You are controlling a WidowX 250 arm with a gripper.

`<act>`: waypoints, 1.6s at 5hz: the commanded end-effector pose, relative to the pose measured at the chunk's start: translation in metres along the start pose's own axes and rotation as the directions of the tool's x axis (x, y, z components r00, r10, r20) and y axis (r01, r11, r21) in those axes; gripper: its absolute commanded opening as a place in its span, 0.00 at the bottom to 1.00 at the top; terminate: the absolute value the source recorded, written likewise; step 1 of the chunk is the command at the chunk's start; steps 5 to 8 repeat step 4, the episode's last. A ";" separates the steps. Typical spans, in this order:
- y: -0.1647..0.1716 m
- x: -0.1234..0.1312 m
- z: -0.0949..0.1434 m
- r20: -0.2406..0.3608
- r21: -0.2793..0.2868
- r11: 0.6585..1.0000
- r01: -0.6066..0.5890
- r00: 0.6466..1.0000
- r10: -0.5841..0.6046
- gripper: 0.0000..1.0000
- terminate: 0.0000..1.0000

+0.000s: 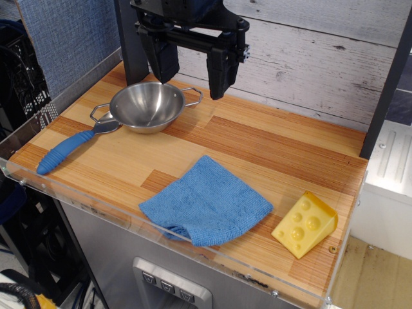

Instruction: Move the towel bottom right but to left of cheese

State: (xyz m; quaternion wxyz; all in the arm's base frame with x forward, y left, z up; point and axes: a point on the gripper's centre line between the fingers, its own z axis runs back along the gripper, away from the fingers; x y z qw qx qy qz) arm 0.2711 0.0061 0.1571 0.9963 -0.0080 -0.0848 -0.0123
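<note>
The blue towel point(207, 202) lies flat near the front edge of the wooden table, slightly rumpled at its front corner. The yellow cheese wedge point(304, 224) with round holes sits to its right, near the front right corner, a small gap apart. My black gripper point(191, 72) hangs open and empty high above the table's back, to the right of the steel bowl, far from the towel.
A steel bowl point(145, 106) with wire handles stands at the back left. A blue ribbed-handled utensil point(64, 151) lies at the left. A clear plastic lip point(193, 248) runs along the table's front edge. A white plank wall stands behind.
</note>
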 end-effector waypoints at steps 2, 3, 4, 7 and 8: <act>0.004 0.001 0.010 0.029 0.003 1.000 -0.004 1.000 0.004 1.00 0.00; 0.004 0.001 0.010 0.029 0.003 1.000 -0.004 1.000 0.004 1.00 0.00; 0.004 0.001 0.010 0.029 0.003 1.000 -0.004 1.000 0.004 1.00 1.00; 0.004 0.001 0.010 0.029 0.003 1.000 -0.004 1.000 0.004 1.00 1.00; 0.004 0.001 0.010 0.029 0.003 1.000 -0.004 1.000 0.004 1.00 1.00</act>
